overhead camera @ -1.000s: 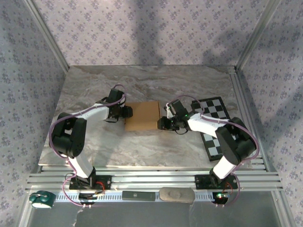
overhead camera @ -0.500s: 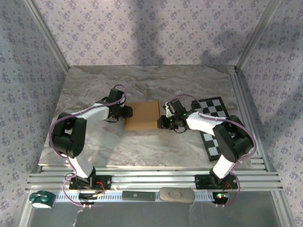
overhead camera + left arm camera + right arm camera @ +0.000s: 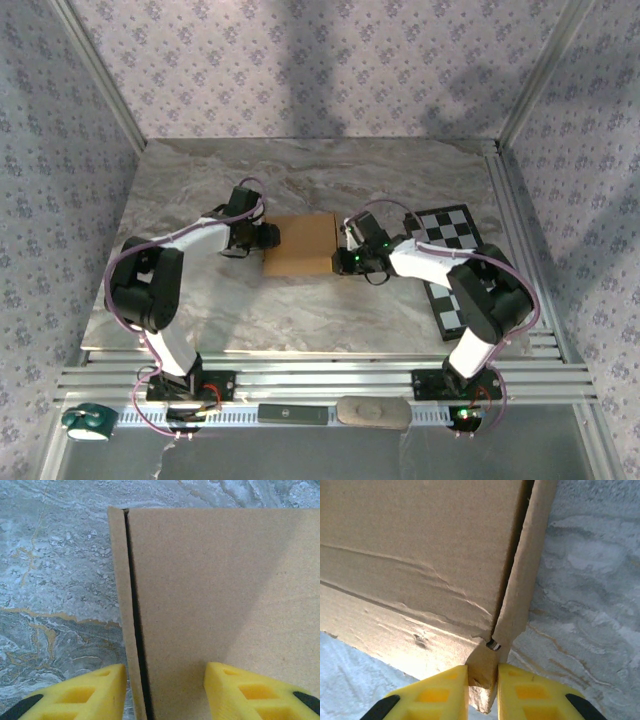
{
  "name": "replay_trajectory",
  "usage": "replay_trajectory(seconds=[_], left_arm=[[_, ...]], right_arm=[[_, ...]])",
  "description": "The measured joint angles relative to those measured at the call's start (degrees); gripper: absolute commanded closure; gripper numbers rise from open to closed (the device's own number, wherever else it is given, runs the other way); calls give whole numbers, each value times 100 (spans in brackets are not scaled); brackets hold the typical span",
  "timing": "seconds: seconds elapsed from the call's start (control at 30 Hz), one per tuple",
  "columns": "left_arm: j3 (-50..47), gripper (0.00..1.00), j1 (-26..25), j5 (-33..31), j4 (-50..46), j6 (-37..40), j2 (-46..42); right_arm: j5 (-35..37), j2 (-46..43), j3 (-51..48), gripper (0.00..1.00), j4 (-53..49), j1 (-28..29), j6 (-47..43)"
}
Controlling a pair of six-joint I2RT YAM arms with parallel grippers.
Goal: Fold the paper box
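**A:** Well, one marbled surface [image 3: 300, 320] under everything, and two arms on it: the left arm [image 3: 185, 242] and the right arm [image 3: 430, 262], both reaching in toward the middle.

**B:** One checkered board [image 3: 452, 222] as well, lying flat on the right, partly under the right arm.

**A:** And one paper box [image 3: 300, 245], mid-surface, right between the two hands. Plain tan cardboard, flat on top from above.

**B:** Up close it's a bit worn. From the right wrist, creases and wrinkles run across the panel, and there's a dark slit where a side flap meets the main face.

**A:** Left hand [image 3: 165, 680] now. Its yellow fingers [image 3: 95, 692] stand well apart, jaws open, straddling the box's left edge with that seam between them.

**B:** Squeezing it?

**A:** No. One finger sits beside the narrow strip and the other against the broad panel, with a clear gap between them.

**B:** Then the right hand [image 3: 482, 680]. Fingers nearly together, pinching a thin cardboard flap at the box's right edge and touching it on both sides.
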Motion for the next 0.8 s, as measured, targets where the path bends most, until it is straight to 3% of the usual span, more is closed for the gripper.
replay_trajectory(seconds=[0.23,0.8], left_arm=[[66,55,15,15,-11,0,42],[153,55,37,35,-63,22,116]], right_arm=[[450,-11,-227,80,411,184,-304],[621,-149,-951,90,1696,208,-776]])
